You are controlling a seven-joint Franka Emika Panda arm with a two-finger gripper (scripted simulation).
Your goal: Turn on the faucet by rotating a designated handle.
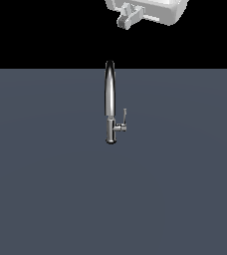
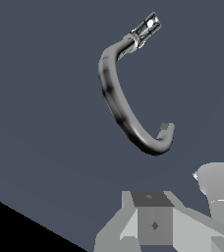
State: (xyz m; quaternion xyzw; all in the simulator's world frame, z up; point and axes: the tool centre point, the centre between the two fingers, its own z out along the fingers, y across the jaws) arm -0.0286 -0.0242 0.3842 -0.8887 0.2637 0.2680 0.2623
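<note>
One faucet (image 1: 110,102) stands on the grey floor (image 1: 46,189), at the centre of the exterior view; it has one arched spout (image 2: 119,106) and one cylindrical base (image 1: 110,133); one handle (image 1: 124,118) sits at 3 o'clock of the base; one gripper (image 1: 130,17) shows at 12 o'clock, above the faucet; one of each, nothing doubled.
</note>
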